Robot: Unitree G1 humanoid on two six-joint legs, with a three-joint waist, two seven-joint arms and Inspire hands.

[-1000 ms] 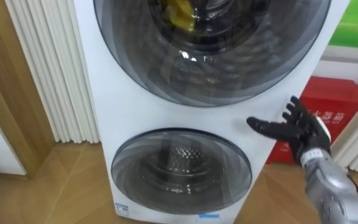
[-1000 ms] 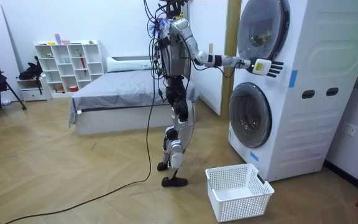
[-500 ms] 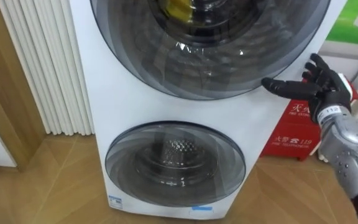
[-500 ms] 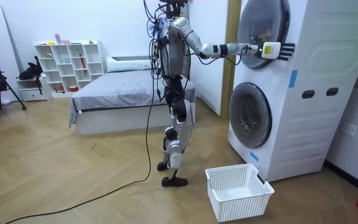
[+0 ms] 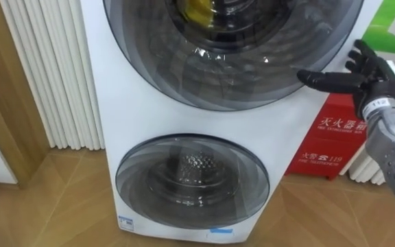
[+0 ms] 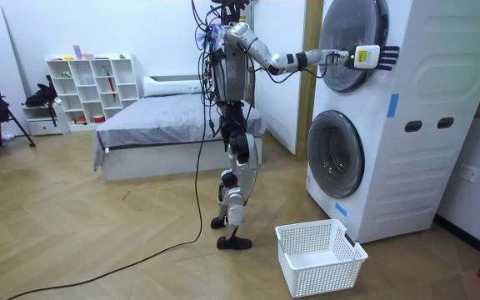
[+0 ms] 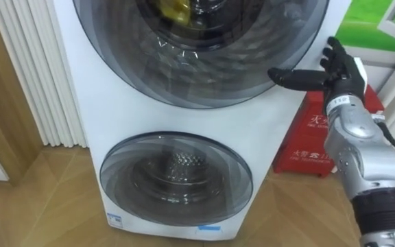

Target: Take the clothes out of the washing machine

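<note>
A white washing machine (image 5: pixel 125 116) with two round doors, one above the other, stands in front of me. Both doors are shut. Behind the dark glass of the upper door (image 5: pixel 232 55) shows a yellow cloth (image 5: pixel 197 10) inside the drum. My right hand (image 5: pixel 370 72) is raised at the upper door's right rim, open, with its thumb pointing at the rim. The same hand (image 6: pixel 370 57) reaches the upper door at the end of an outstretched arm in the room view. Nothing is in it. The lower door (image 5: pixel 192 182) shows a bare drum.
A white laundry basket (image 6: pixel 319 254) stands on the wood floor in front of the machine, beside my feet. A red box (image 5: pixel 334 137) sits on the floor right of the machine. White slats (image 5: pixel 53 68) line the wall to its left. A bed (image 6: pixel 165 125) lies behind me.
My right hand has risen from near the upper door's lower edge up to its right rim, staying open. The doors have not moved.
</note>
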